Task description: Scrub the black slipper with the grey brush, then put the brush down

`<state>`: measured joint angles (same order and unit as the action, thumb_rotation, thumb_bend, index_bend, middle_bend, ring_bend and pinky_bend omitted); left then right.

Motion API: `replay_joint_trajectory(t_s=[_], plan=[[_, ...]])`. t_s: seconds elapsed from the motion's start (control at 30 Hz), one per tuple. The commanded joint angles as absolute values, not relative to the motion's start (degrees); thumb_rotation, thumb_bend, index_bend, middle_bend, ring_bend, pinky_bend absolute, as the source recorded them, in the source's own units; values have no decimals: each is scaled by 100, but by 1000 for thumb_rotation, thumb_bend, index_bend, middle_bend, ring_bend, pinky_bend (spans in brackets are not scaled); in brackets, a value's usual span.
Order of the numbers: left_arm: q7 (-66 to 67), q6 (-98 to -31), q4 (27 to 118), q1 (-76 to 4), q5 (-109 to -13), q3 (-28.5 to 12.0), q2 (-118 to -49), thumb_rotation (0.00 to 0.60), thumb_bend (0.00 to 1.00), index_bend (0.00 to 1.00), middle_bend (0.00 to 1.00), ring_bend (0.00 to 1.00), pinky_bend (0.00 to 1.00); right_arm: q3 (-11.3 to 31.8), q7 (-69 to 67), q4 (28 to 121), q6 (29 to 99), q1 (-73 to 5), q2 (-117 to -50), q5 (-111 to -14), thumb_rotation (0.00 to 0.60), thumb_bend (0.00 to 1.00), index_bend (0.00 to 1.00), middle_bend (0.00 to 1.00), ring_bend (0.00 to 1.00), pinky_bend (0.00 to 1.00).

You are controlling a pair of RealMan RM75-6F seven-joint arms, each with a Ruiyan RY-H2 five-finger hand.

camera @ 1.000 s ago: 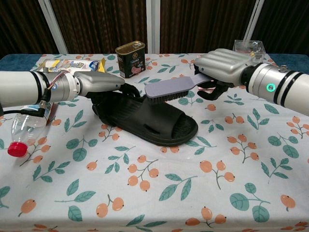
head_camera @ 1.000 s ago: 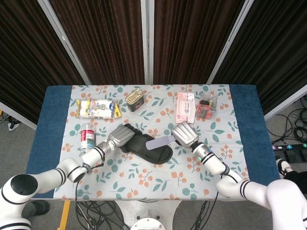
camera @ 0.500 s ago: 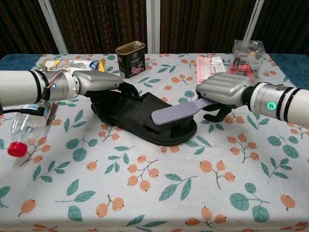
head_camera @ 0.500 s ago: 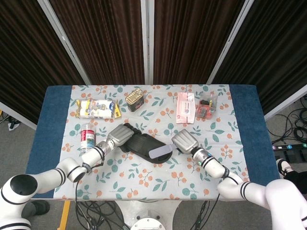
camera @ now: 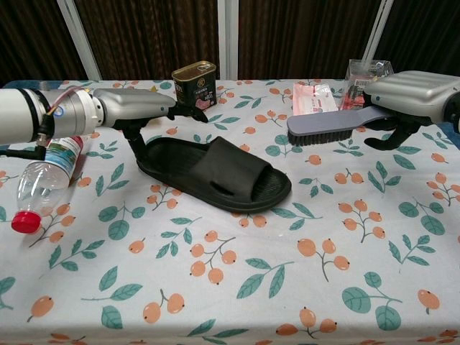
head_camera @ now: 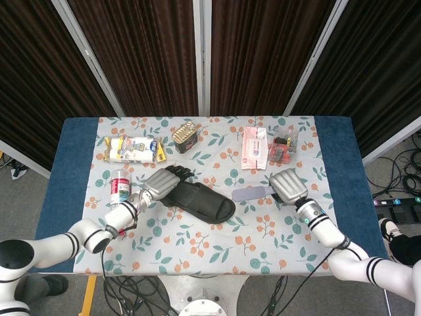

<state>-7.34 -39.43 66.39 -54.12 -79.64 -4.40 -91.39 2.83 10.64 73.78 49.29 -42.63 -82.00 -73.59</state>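
Now the right hand (camera: pixel 413 90) grips the grey brush (camera: pixel 334 128) above the bench (camera: pixel 237 302); released high, it may bounce. Left hand (camera: pixel 133 104), fingers extended and holding nothing, hovers over the black slipper (camera: pixel 215 172).

Grey brush (camera: pixel 333 125) in right hand (camera: pixel 413 92), above table (camera: pixel 287 287)

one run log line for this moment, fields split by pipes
phase: brush clear of slipper | right hand: holds grey brush in air | left hand: above black slipper heel, contact unclear | brush not yet down

White arms (head_camera: pixel 56 241), black bands, silver-grey hands (head_camera: pixel 287 185).
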Motion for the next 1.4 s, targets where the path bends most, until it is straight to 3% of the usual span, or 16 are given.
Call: replay_joint_trajectory(t_s=[0.03, 0.17, 0.27, 0.37, 0.5, 0.57, 0.63, 0.8, 1.0, 1.07, 1.4], plan=[[-683, -4277, 7010, -5208, -7915, -498, -8812, 600, 214, 145, 175, 102, 162, 356, 1415, 7121, 4446, -4274, -8346, -6785, 600, 280, 999, 957, 934, 1000], [-643, -4812, 7455, -4889, -7933, -508, -8413, 600, 206, 145, 175, 102, 162, 391, 1600, 6811, 4146, -4372, -8636, -6471, 600, 235, 942, 895, 860, 988], [-641, -5267, 7741, -4566, -7954, -461, -8103, 600, 194, 145, 175, 102, 162, 399, 1770, 6683, 4010, -4449, -8769, -6329, 600, 192, 821, 802, 754, 884], [-716, -5581, 7894, -4257, -7922, -392, -7809, 600, 191, 145, 175, 102, 162, 401, 1898, 6670, 3941, -4484, -8806, -6208, 600, 113, 629, 641, 561, 698], [-798, -6003, 8080, -3848, -7886, -319, -7434, 600, 190, 145, 175, 102, 162, 386, 2059, 6902, 3894, -4463, -8667, -5957, 600, 20, 246, 331, 209, 396], [-804, -6174, 8179, -3684, -7901, -277, -7266, 600, 190, 145, 175, 102, 162, 380, 2057, 7120, 3896, -4430, -8514, -5883, 600, 10, 93, 223, 103, 290], [-792, -6358, 8295, -3479, -7896, -215, -7071, 600, 189, 145, 175, 102, 162, 378, 2005, 7458, 3991, -4358, -8252, -5890, 600, 9, 8, 138, 26, 209], [-750, -6652, 8551, -2965, -7740, -32, -6635, 600, 186, 145, 175, 102, 162, 409, 1608, 8492, 4671, -3947, -7300, -6282, 600, 9, 0, 61, 0, 133], [-218, -7437, 8658, -2210, -7382, 40, -6455, 600, 183, 145, 175, 102, 162, 184, 1304, 9156, 6327, -2975, -6426, -7156, 600, 108, 19, 209, 86, 232], [8, -7759, 8617, -1971, -7308, 46, -6517, 600, 183, 145, 175, 102, 162, 84, 1294, 9316, 6656, -2674, -6252, -7153, 600, 127, 31, 214, 99, 245], [550, -8821, 8783, -969, -7430, 252, -6676, 600, 172, 146, 175, 102, 158, -247, 635, 9281, 8514, -1208, -6367, -7764, 600, 115, 0, 114, 2, 117]])
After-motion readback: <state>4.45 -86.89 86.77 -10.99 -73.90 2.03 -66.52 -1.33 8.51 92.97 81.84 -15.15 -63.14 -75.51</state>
